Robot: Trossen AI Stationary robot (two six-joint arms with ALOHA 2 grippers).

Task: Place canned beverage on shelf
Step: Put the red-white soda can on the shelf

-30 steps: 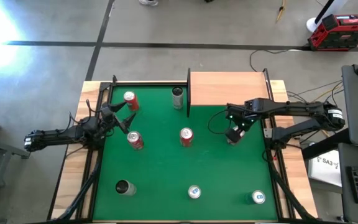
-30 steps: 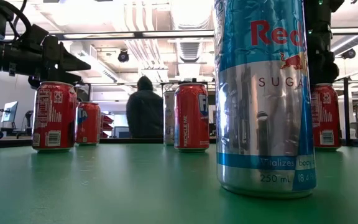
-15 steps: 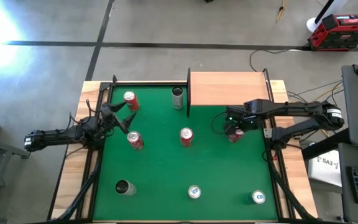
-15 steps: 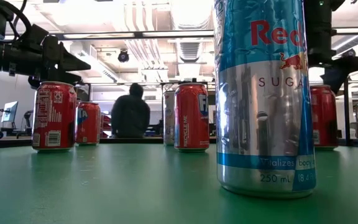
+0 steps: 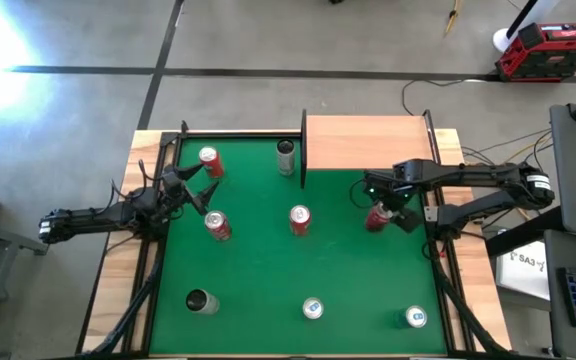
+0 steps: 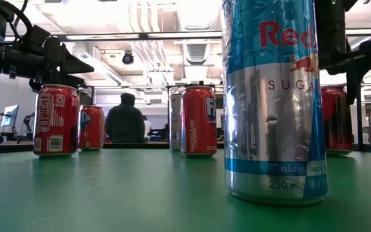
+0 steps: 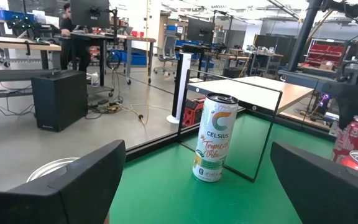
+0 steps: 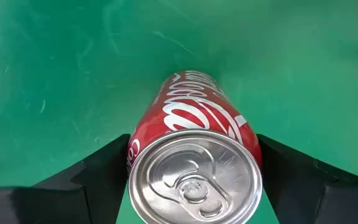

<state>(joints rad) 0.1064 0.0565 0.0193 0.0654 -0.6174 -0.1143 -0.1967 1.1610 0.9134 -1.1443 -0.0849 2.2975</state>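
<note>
We are bracketing the red can (image 8: 194,155) with our right hand (image 5: 386,214), fingers closed in on either side, because it is standing on the counter (image 5: 258,270) just before the shelf (image 5: 365,142); our left hand (image 5: 190,187) is waiting open.

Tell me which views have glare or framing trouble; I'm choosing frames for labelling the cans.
High view: a blown-out white patch on the floor at the upper left, well off the shelf. Low view: the near silver-blue can fills the frame, its top cropped, partly hiding the red can behind it. Right wrist view: the Coca-Cola can is evenly lit between the right gripper fingers.
</note>
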